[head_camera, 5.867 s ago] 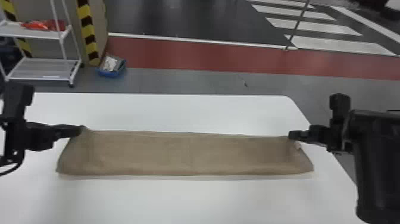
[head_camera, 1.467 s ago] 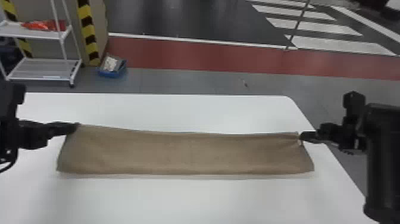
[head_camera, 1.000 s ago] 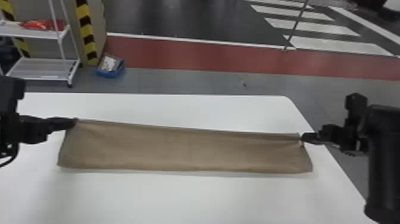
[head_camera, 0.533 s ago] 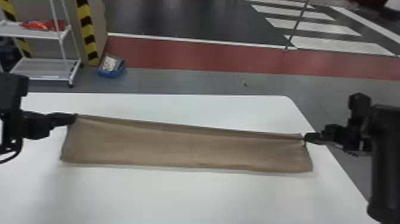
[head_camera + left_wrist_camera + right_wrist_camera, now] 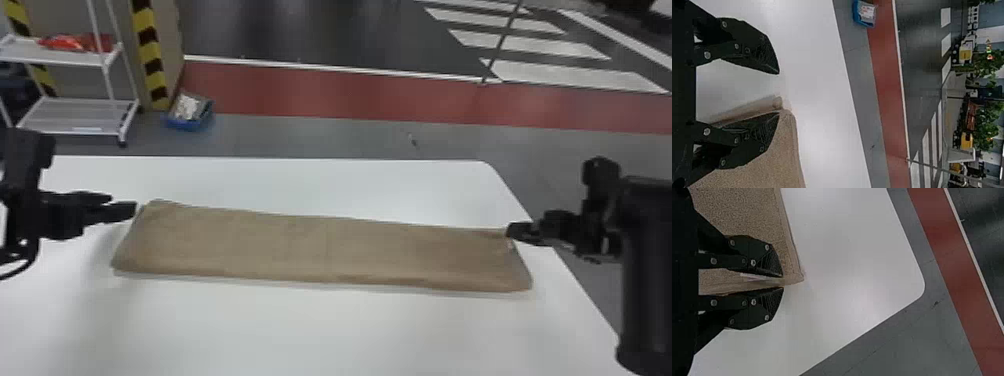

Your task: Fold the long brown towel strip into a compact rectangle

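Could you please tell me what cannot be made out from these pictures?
- Underside of the towel: hidden by its own upper face, head view.
- Near edge of the table: cut off by the head view's bottom edge.
- Contents of the blue bin: too small, head view.
- Red item on the shelf: too small to identify, head view.

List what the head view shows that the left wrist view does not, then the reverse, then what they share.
Head view, against the left wrist view: the right gripper at one end of the towel, the white shelf rack, and the yellow-and-black striped post.

Left wrist view, against the head view: green foliage in the background.

Both: the left gripper, open; the towel; the white table; the blue bin; and the red floor strip.
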Motion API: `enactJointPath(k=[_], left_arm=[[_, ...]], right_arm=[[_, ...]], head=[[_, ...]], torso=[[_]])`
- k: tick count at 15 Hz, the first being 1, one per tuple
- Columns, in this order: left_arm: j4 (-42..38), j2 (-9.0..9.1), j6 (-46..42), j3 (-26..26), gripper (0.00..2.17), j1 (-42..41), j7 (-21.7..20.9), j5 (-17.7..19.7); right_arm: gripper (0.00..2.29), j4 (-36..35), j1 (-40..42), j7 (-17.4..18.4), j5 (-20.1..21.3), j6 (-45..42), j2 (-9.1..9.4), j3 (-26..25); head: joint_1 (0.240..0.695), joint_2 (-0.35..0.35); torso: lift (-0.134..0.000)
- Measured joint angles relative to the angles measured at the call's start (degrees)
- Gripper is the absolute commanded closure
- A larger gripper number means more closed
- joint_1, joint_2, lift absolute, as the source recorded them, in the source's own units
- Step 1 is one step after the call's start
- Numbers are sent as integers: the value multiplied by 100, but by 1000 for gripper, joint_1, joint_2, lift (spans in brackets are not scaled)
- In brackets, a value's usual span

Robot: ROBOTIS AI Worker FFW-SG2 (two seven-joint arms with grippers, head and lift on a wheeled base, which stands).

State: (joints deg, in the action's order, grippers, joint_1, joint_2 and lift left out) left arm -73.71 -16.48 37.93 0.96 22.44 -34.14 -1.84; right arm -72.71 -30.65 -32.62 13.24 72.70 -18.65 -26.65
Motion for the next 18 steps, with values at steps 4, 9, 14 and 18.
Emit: enactJointPath(k=[4,9,14,18], left_arm=[[-631,-50,885,164,464,-277,-113,135],[-1244,99,2427,409,478,-457,62,617],[-1268,293,2586,374,623,-416,119,639],[-1269,295,2718,352,1568,-416,64,623]], right_arm=[[653,-322,125,28,-232,218,10,-71],[653,-535,285,28,-286,389,-18,-95],[653,-618,431,17,-313,406,-32,-169],[653,-630,503,28,-346,387,-34,-277]], head=[[695,-192],[695,-217],[695,-246],[695,-257]], torso=[[-124],[-124],[-124],[-124]])
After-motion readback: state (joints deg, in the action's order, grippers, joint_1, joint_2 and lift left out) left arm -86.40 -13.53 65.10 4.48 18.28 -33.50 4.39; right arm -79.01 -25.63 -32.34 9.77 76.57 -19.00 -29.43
